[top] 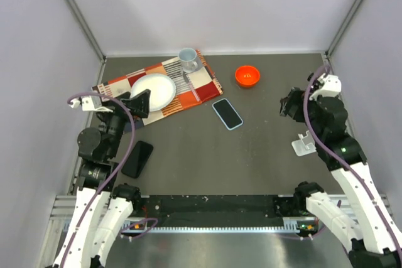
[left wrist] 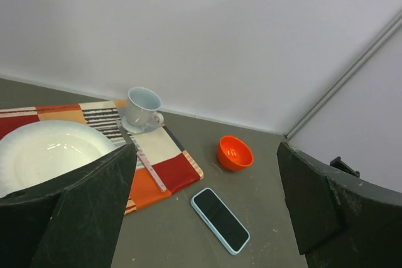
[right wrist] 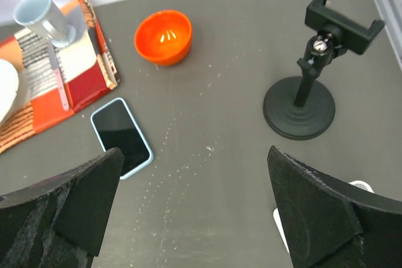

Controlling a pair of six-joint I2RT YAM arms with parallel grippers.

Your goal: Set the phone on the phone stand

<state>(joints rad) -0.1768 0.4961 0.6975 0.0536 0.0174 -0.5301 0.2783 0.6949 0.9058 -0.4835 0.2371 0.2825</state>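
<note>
A phone in a light blue case (top: 227,113) lies face up on the dark table, right of the placemat; it also shows in the left wrist view (left wrist: 220,219) and the right wrist view (right wrist: 121,128). A black phone stand (right wrist: 299,108) with a clamp head (right wrist: 342,26) stands upright at the right; in the top view my right arm hides it. My left gripper (top: 137,102) (left wrist: 206,150) is open and empty, over the plate's near edge, left of the phone. My right gripper (top: 287,106) (right wrist: 195,153) is open and empty, between phone and stand.
A second, black phone (top: 137,159) lies near the left arm. A checked placemat (top: 201,86) holds a white plate (top: 152,91) and a cup (top: 188,59). An orange bowl (top: 247,75) sits behind the phone. A white flat object (top: 306,145) lies by the right arm.
</note>
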